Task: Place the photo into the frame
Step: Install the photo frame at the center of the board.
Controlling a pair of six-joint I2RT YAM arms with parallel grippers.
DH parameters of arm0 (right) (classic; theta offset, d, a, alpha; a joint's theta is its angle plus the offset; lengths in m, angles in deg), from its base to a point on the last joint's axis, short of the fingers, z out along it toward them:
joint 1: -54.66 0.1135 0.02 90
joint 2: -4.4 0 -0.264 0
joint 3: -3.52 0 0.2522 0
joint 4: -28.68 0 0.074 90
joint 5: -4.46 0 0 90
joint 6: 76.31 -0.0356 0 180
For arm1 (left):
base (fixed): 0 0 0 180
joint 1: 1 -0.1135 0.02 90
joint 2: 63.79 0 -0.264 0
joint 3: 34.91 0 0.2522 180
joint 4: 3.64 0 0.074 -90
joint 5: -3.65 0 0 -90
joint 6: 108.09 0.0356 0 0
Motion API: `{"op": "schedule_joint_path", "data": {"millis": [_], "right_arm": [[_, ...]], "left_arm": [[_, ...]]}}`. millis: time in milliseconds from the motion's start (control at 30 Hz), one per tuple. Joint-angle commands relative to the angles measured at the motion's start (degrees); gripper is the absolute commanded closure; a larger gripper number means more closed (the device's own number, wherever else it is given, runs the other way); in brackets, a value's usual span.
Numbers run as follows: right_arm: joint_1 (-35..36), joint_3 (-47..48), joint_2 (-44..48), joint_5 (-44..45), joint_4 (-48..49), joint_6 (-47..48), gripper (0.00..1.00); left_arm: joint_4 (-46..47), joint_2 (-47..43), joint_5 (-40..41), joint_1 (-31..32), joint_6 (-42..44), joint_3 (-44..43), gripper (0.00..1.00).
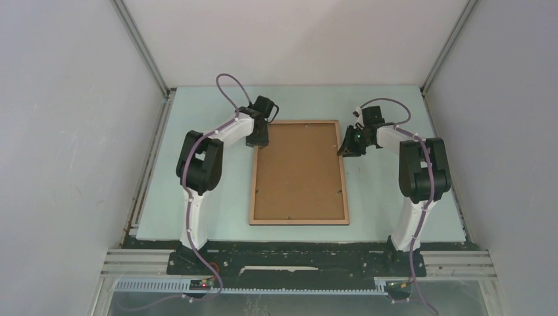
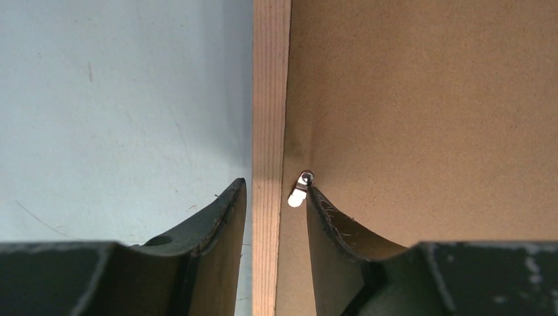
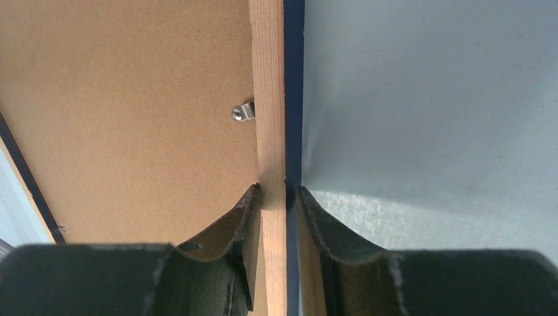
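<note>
The frame (image 1: pixel 299 222) lies wood-brown face up in the middle of the table, with the plain brown backing board (image 1: pixel 299 171) inside its rails. The photo is not in view. My left gripper (image 1: pixel 258 139) is open and straddles the frame's left rail (image 2: pixel 271 99); in the left wrist view (image 2: pixel 275 187) its right fingertip touches a small metal clip (image 2: pixel 299 193). My right gripper (image 1: pixel 347 146) is partly open astride the right rail (image 3: pixel 268 79), with its fingers (image 3: pixel 279 191) on both sides. The rail's navy edge (image 3: pixel 294 99) shows there.
Another metal clip (image 3: pixel 243 111) sits on the backing board by the right rail. The pale green table (image 1: pixel 217 217) is boxed in by grey walls on three sides. Both arm bases stand at the near edge.
</note>
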Motion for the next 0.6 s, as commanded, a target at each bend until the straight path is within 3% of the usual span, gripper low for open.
{"op": "schedule_joint_path", "data": {"millis": [0, 100, 333, 567], "right_arm": [[-0.02, 1.97, -0.55, 0.42, -0.01, -0.07, 0.68], [-0.03, 1.98, -0.55, 0.47, -0.1, -0.09, 0.68], [-0.01, 1.97, -0.5, 0.43, -0.11, -0.04, 0.68], [-0.02, 1.97, -0.55, 0.23, -0.1, 0.02, 0.68]], "left_arm": [[0.63, -2.71, 6.95, -0.98, 8.41, 3.19, 0.91], [2.2, -2.55, 10.31, -0.97, 11.19, 4.19, 0.99], [2.95, -2.33, 11.22, -1.04, 12.71, 4.19, 1.0], [9.29, -8.06, -4.94, -1.5, 11.99, 10.67, 0.98]]}}
